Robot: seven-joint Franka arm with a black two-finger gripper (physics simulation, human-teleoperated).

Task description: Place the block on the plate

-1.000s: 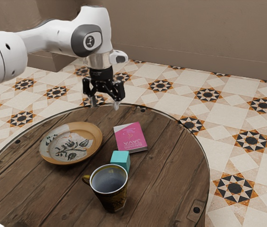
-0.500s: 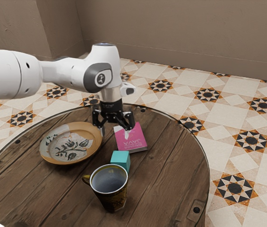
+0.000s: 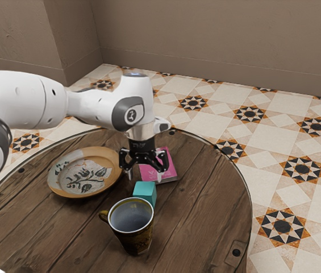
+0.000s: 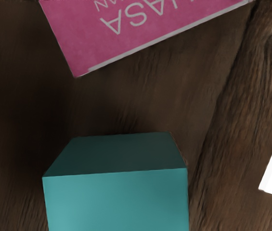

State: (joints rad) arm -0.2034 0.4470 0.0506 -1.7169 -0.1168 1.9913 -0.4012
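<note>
Nearest, a mug [image 3: 130, 219] stands upright on the round bench [image 3: 194, 227]. Just beyond it sits the teal block [image 3: 144, 191], off the plate [image 3: 86, 172], which lies toward the bench's edge on the exterior view's left. The pincer [image 3: 145, 173] hangs near the block, spread wide, gripping nothing. Farther on, toward the bench's far edge, lies a pink book [image 3: 167, 165].
</note>
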